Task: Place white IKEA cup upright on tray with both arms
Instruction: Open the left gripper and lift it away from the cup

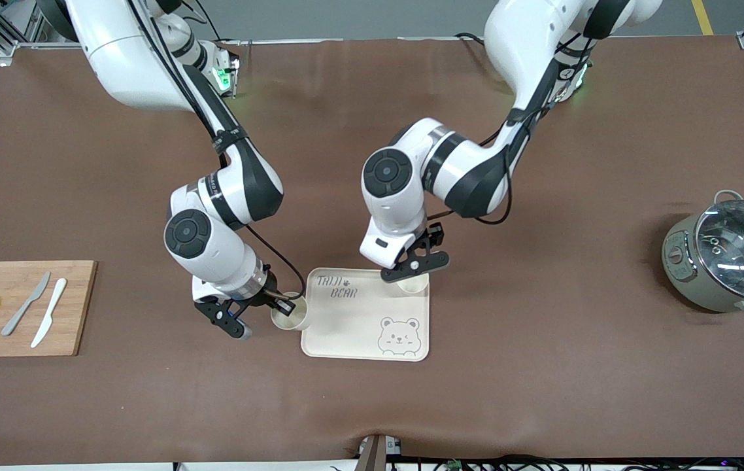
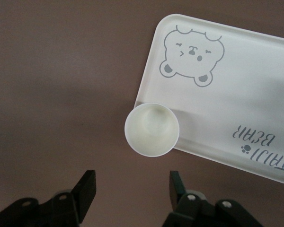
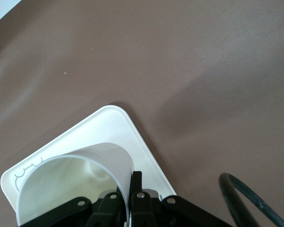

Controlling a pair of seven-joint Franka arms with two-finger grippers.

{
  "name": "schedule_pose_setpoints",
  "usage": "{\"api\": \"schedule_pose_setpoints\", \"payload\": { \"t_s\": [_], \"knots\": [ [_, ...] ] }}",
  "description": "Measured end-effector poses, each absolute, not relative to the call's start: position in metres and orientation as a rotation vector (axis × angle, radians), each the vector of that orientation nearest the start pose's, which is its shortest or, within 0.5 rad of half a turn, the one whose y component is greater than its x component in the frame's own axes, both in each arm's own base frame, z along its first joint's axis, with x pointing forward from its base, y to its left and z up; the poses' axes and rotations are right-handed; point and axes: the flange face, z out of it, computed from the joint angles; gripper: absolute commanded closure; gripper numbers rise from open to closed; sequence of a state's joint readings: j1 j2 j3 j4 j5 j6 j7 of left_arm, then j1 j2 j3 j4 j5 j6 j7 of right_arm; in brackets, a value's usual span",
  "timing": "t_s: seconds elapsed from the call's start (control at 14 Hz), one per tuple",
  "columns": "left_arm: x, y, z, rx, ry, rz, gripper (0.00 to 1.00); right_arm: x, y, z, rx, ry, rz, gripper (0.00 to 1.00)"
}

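Nearest, one tray (image 1: 365, 327) lies on the desk (image 1: 542, 392). I count two cups. The first cup (image 1: 412, 283) stands at the tray's 1 o'clock corner, under the left claw (image 1: 411, 265). The right claw (image 1: 282, 303) holds the second cup (image 1: 291, 318) at 9 o'clock, at the tray's edge.

Left wrist view: the left claw is wide open over the upright first cup.

Right wrist view: the right claw pinches the second cup's rim.

Next, I think, move it farther onto the tray, then let go.

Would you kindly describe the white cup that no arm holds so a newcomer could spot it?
On the cream bear tray at the table's middle, look to the corner farther from the front camera, toward the left arm's end. The free cup stands there under the open left end effector; the other cup is pinched by the right end effector.
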State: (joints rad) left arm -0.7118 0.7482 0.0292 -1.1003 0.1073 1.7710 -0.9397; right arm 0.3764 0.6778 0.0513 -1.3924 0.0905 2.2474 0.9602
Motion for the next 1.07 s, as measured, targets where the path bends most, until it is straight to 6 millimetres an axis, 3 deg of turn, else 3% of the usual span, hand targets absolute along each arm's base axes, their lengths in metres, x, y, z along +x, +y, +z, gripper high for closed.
{"api": "schedule_pose_setpoints", "payload": {
  "t_s": [0.29, 0.5, 0.86, 1.07],
  "knots": [
    [0.595, -0.44, 0.404, -2.995, -0.276, -0.058, 0.19, 0.666, 0.334, 0.327, -2.797, 0.894, -0.084, 1.0],
    [0.627, -0.379, 0.428, -3.006, -0.193, -0.018, 0.2, 0.656, 0.359, 0.324, -2.769, 0.908, -0.101, 1.0],
    [0.685, -0.26, 0.416, -3.023, -0.063, 0.017, 0.18, 0.652, 0.376, 0.294, -2.743, 0.908, -0.128, 1.0],
    [0.706, -0.213, 0.393, -3.052, -0.025, -0.046, 0.17, 0.652, 0.378, 0.271, -2.752, 0.902, -0.137, 1.0]
  ]
}}
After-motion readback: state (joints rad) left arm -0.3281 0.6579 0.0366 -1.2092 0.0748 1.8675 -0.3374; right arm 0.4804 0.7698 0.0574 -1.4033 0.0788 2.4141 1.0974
